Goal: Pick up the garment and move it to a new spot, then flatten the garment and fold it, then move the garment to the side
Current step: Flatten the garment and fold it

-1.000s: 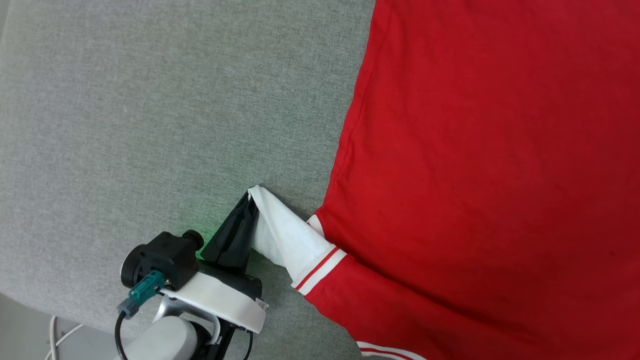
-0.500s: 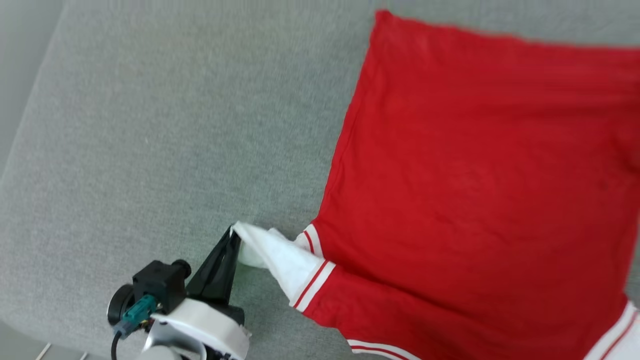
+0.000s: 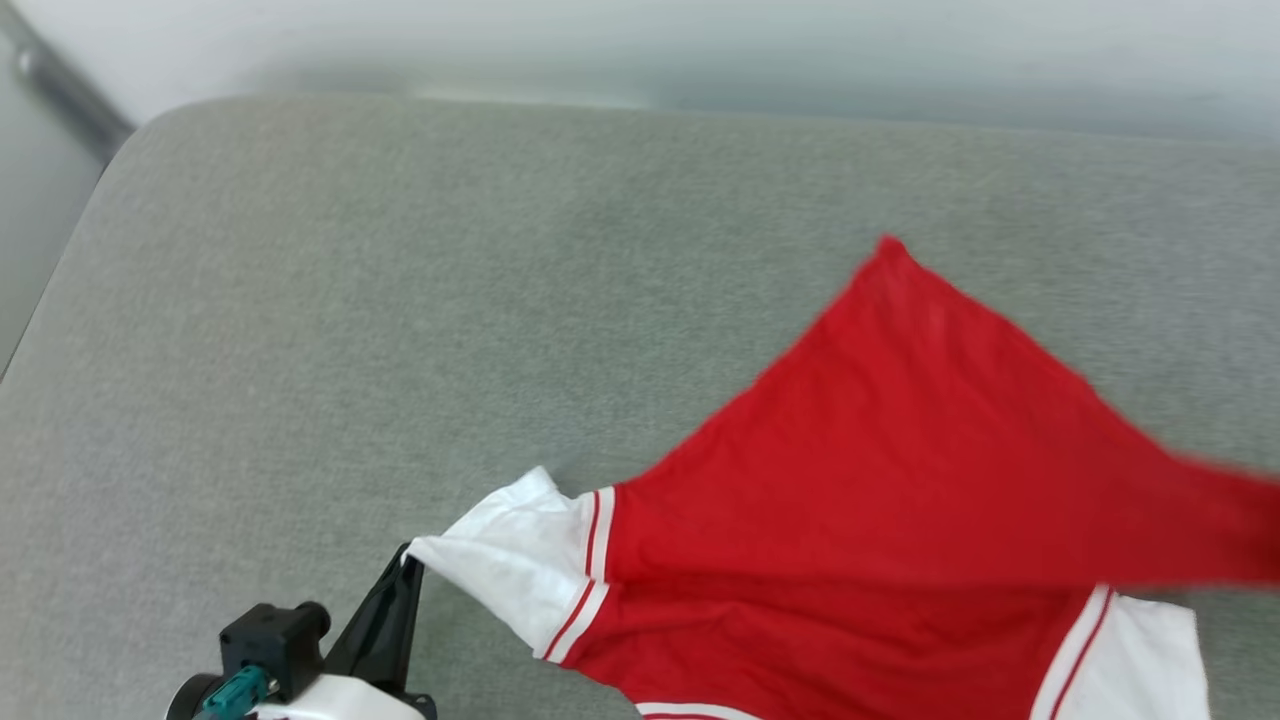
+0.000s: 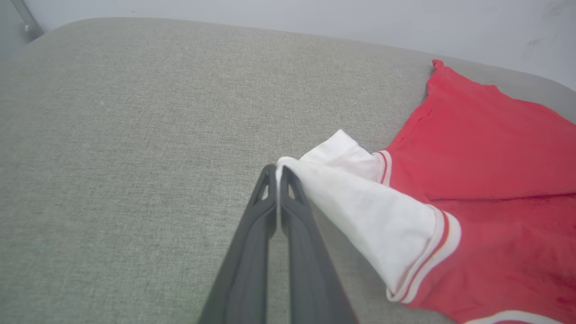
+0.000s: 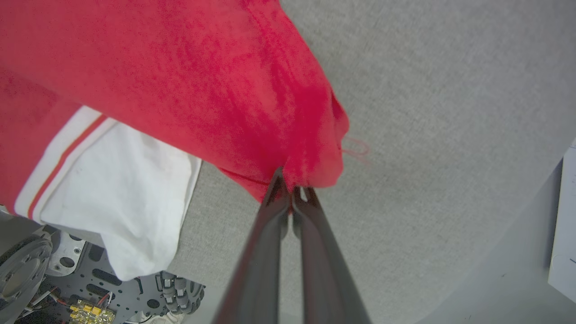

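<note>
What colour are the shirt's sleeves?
The sleeves are white, edged with red-and-white striped trim; clearest in the left wrist view.

Left gripper [image 4: 278, 170]: long dark fingers pressed flat together, tips pinching a white corner of the garment [image 4: 486, 148]
Left arm pose: low at the head view's lower left, fingers angled up and slightly right
Left wrist [image 3: 335, 708]: pale housing, mostly cut off by the frame edge
Right gripper [image 5: 292, 189]: fingers closed side by side, red cloth bunched at the tips, apparently clamped between them
</note>
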You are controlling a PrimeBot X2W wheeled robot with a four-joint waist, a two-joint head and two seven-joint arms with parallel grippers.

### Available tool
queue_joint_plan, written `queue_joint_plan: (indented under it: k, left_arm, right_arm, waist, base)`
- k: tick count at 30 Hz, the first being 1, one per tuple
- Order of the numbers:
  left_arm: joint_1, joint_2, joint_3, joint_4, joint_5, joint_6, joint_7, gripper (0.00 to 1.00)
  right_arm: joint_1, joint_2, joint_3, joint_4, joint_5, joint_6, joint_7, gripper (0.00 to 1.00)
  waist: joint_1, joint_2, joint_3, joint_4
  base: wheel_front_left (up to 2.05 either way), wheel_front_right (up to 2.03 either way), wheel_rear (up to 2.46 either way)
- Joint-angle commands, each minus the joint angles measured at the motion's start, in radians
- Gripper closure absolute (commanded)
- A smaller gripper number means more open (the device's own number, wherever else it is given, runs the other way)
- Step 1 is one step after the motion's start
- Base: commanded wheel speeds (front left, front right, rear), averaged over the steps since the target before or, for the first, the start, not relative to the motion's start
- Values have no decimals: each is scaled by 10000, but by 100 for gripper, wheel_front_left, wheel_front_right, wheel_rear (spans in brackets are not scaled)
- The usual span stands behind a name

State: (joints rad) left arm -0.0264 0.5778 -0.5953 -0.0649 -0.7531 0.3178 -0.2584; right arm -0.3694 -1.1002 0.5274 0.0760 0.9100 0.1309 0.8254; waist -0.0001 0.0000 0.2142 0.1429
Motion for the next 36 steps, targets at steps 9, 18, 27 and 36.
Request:
queue_joint_plan:
  k: [9, 18, 27, 36]
  left_arm:
    - [480, 168, 159, -80, -169, 156, -34, 100]
    - [363, 137, 18, -6, -141, 92, 72, 100]
    - [180, 128, -98, -153, -35, 91, 163, 100]
    - [-524, -108, -293, -307, 231, -81, 183, 100]
  right_arm:
    - [3484, -1, -614, 84, 624, -3, -1052, 100]
    - [4645, 1050, -2226, 32, 568, -3, -1885, 0]
    - [3412, 1004, -4011, -1404, -29, -3, -2137, 0]
    - [437, 914, -3293, -2265, -936, -3, -465, 0]
  waist:
    - [1, 0, -391, -533]
    - [1, 0, -419, -555]
    - [1, 0, -319, -350]
    - [1, 0, 669, 151]
  base:
    - [0, 0, 0]
    - [0, 0, 0]
    - [0, 0, 0]
    - [0, 0, 0]
